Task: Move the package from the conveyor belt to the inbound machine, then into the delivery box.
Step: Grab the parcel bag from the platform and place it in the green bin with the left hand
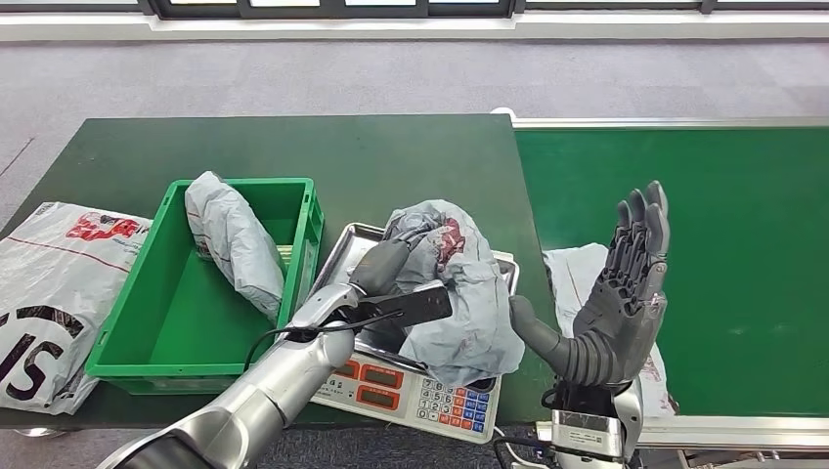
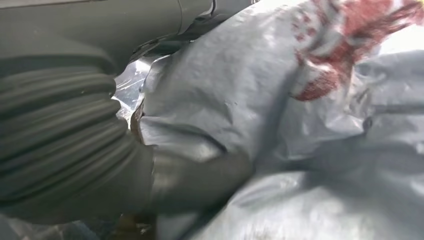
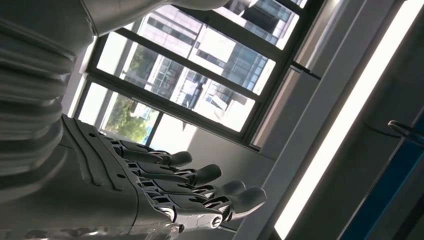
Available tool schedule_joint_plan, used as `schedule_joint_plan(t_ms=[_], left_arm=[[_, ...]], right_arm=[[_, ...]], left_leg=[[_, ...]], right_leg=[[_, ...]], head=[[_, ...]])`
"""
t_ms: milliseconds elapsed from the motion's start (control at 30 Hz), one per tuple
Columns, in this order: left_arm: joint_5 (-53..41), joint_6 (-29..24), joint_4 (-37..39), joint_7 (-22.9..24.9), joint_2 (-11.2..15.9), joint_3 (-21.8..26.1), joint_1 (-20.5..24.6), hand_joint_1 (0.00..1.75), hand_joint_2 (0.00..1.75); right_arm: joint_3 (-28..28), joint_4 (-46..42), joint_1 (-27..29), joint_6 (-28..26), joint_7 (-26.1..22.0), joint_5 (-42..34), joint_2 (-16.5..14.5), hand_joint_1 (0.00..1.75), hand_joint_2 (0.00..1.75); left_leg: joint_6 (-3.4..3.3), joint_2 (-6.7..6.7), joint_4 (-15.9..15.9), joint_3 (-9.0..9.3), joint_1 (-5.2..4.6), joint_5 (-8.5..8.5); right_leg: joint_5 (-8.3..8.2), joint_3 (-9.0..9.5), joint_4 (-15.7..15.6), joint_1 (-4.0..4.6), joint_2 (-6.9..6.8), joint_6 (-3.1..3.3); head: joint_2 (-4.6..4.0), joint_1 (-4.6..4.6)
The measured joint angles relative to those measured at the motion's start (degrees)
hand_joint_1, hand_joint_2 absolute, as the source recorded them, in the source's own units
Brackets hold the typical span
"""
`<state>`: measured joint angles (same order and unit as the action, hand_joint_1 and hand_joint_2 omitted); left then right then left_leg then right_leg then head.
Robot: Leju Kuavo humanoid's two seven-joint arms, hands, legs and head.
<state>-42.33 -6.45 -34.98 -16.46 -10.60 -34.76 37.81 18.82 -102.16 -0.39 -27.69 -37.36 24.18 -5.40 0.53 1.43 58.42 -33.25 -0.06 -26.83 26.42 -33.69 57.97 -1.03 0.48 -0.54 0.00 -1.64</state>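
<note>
**Supervisor:** Start with the head view. Where's the package?

**Me:** The grey package (image 1: pixel 459 293) lies crumpled on the tray of the inbound machine (image 1: pixel 406 386), the scale with the keypad, just right of the green delivery box (image 1: pixel 298 210). That box already holds another grey bag (image 1: pixel 235 244). My left hand (image 1: pixel 386 264) is at the package's left flank, fingers pushed into the folds. My right hand (image 1: pixel 626 293) is raised beside the machine with fingers straight and apart, holding nothing. A further white parcel (image 1: pixel 587 283) lies on the conveyor belt (image 1: pixel 704 195) just behind it.

**Supervisor:** Left wrist view?

**Me:** The package (image 2: pixel 280 115) sits right against my left hand (image 2: pixel 165 185). The thumb presses the film, but I cannot tell whether the fingers have closed around a fold or merely rest on it.

**Supervisor:** Right wrist view?

**Me:** My right hand (image 3: pixel 165 190) is flat and open, facing windows.

**Supervisor:** So how do you do this step well?

**Me:** I judge the weighing done, with the box next. The film looks slippery and slack, so I should gather a thick fold, lift until the hanging end clears the box's near wall, then release over the bare floor beside the other bag.
</note>
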Motion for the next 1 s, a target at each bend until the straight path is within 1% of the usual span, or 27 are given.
schedule_joint_plan(t_ms=[200,333,600,700,767,833,900,1000], left_arm=[[-0.3,-2.6,0.5,-0.4,0.1,-0.7,0.6,1.75,1.75],[-0.5,-3.0,0.0,-0.1,0.1,-0.8,0.8,1.75,1.75],[0.2,-3.9,-0.3,-0.2,0.4,-0.8,1.0,1.75,1.75],[0.7,-5.4,-0.7,-0.2,0.7,-0.8,1.0,1.75,1.75],[1.4,-7.7,-2.0,0.2,1.4,-0.7,1.0,1.75,1.75],[1.8,-10.3,-4.6,1.2,2.9,-0.1,0.7,1.75,1.75],[1.5,-11.7,-9.1,2.3,5.0,2.0,0.0,1.75,1.75],[0.4,-11.5,-15.0,3.0,7.4,6.3,-0.7,1.75,1.75]], right_arm=[[0.0,0.0,0.0,0.3,0.5,0.1,-0.4,0.0,1.75],[0.0,0.0,0.0,0.6,1.2,0.9,-0.8,0.0,1.75],[-0.4,-0.1,0.0,1.4,0.9,1.0,-1.3,0.0,1.75],[-0.6,-0.1,0.0,1.3,0.8,1.1,-1.5,0.0,1.75],[-0.6,-0.1,0.1,1.0,0.8,1.0,-1.5,0.0,1.75],[-0.6,-0.1,0.2,0.6,0.8,0.9,-1.5,0.0,1.75],[-0.6,-0.1,0.3,0.2,0.7,0.7,-1.5,0.0,1.75],[-0.6,-0.1,0.6,-0.1,0.6,0.5,-1.5,0.0,1.75]], left_leg=[[0.0,0.0,0.0,0.0,0.0,0.01],[0.01,-0.01,0.0,0.0,0.0,0.01],[0.01,-0.02,0.0,0.0,0.0,0.01],[0.01,-0.02,0.0,-0.01,0.0,0.01],[0.02,-0.04,0.0,-0.02,0.01,0.01],[0.04,-0.09,0.0,-0.03,0.02,0.02],[0.05,-0.2,0.0,-0.03,0.03,0.03],[0.08,-0.26,-0.1,-0.02,0.05,0.03]], right_leg=[[0.0,-0.01,0.0,0.0,0.01,0.0],[0.0,-0.02,0.0,0.0,0.01,0.0],[0.0,-0.04,0.0,0.0,0.03,0.0],[0.0,-0.04,0.0,0.0,0.02,0.0],[0.0,-0.05,0.0,0.01,0.02,0.0],[-0.01,-0.09,0.0,0.01,0.06,0.02],[-0.03,-0.16,0.0,0.03,0.19,0.04],[-0.03,-0.23,0.0,0.05,0.31,0.06]], head=[[0.0,0.0],[0.0,0.0],[0.0,0.0],[0.0,0.0],[0.0,0.0],[0.0,0.0],[0.01,0.01],[0.0,0.02]])
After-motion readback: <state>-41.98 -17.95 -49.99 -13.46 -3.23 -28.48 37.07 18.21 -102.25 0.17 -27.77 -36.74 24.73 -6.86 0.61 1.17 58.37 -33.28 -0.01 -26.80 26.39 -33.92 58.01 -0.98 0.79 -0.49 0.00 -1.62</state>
